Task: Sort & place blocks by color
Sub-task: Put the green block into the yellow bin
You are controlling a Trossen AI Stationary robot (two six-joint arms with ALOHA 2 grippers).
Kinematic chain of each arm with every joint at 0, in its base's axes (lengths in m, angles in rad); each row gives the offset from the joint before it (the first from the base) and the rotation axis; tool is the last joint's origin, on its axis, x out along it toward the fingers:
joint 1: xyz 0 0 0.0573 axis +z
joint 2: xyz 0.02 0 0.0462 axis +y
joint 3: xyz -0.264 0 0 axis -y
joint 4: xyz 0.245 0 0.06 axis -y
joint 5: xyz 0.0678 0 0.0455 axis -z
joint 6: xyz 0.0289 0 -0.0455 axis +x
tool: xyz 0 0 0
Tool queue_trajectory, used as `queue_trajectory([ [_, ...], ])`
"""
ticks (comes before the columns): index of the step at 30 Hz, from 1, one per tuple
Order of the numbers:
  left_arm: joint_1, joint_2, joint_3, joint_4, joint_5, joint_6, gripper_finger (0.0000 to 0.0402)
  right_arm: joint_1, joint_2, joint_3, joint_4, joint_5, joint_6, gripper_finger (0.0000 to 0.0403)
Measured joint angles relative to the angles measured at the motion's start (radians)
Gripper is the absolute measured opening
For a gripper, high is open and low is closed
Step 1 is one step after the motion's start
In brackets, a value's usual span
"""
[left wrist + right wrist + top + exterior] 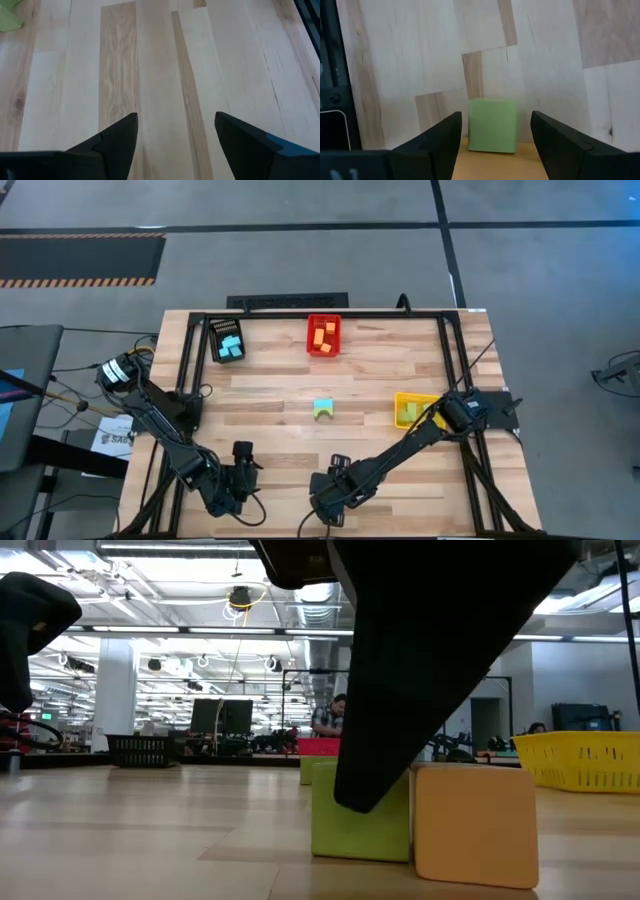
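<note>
The right gripper (495,137) is low at the near edge of the desk (270,395), jaws open around a green block (492,124) that touches an orange block (475,823). The left gripper (175,132) waits near the left, jaws open and empty.

1. Three bins on the surface (270,385): one (226,340) at the far left, one (323,335) at the far middle, one (413,411) at the right.
2. Blocks lie in each bin.
3. Two touching blocks (323,409) sit mid-surface.
4. Two more blocks (420,820) touch near the front edge, under the right gripper (335,480).
</note>
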Motion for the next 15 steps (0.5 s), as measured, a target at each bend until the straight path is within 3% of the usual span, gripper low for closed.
queue_trajectory([
  [4,0.0,0.0,0.0,0.0,0.0,0.004,0.0254,0.0,0.0,0.0,0.0,-0.002,0.0,0.0217],
  [9,0.0,0.0,0.0,0.0,0.0,0.004,0.0254,0.0,-0.003,0.0,0.03,-0.003,-0.017,0.0113],
  [15,0.0,0.0,0.0,-0.006,0.0,0.004,0.0254,0.006,-0.079,-0.002,0.066,0.092,-0.111,0.0106],
])
